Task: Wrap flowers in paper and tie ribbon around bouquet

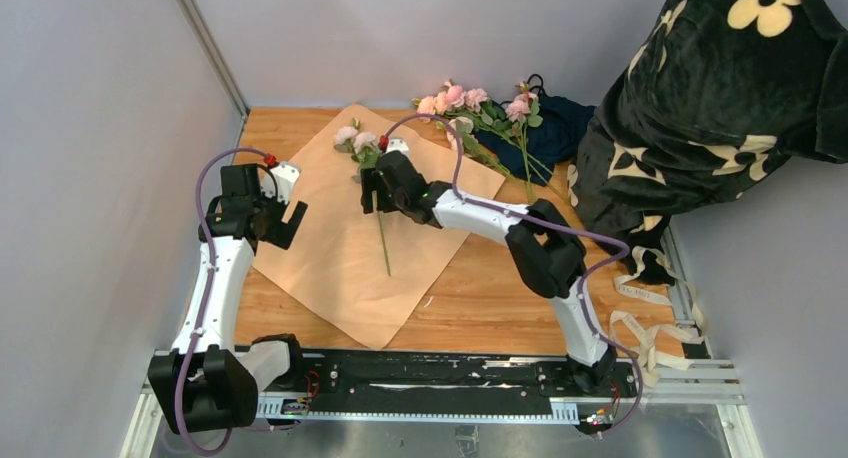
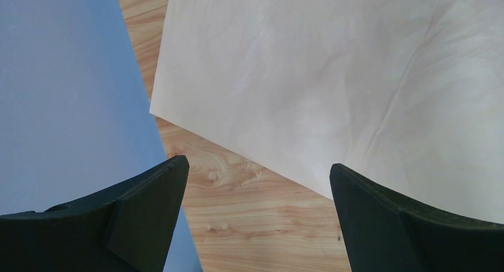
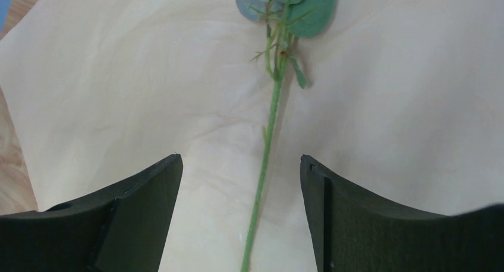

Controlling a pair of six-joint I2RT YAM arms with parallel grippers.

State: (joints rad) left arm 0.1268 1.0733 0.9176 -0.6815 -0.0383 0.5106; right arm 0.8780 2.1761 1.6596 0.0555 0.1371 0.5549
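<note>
I read the wooden table (image 1: pixel 470 298) from the top view first. A black fabric with cream flower prints (image 1: pixel 700 108) is heaped at the far right corner. A navy cloth (image 1: pixel 560 128) lies beside it at the far edge. Most of the flowers (image 1: pixel 470 103) lie at that far edge, off the paper, with some stems and blooms over the navy cloth. The ribbon (image 1: pixel 648 294) lies in loose loops at the table's right edge, well apart from the paper. The paper (image 1: pixel 340 258) lies flat, tan face up, one corner toward the arms. A single stem (image 1: pixel 383 243) lies on it, pink blooms toward the far side. The right gripper (image 1: pixel 372 193) hangs over that stem and hides its upper part from above. In the right wrist view the jaws stand apart and the stem runs between them, touching neither finger. The left gripper (image 1: pixel 285 223) hangs at the paper's left corner, jaws wide, holding nothing. The side wall (image 2: pixel 59 94) is near it.
</note>
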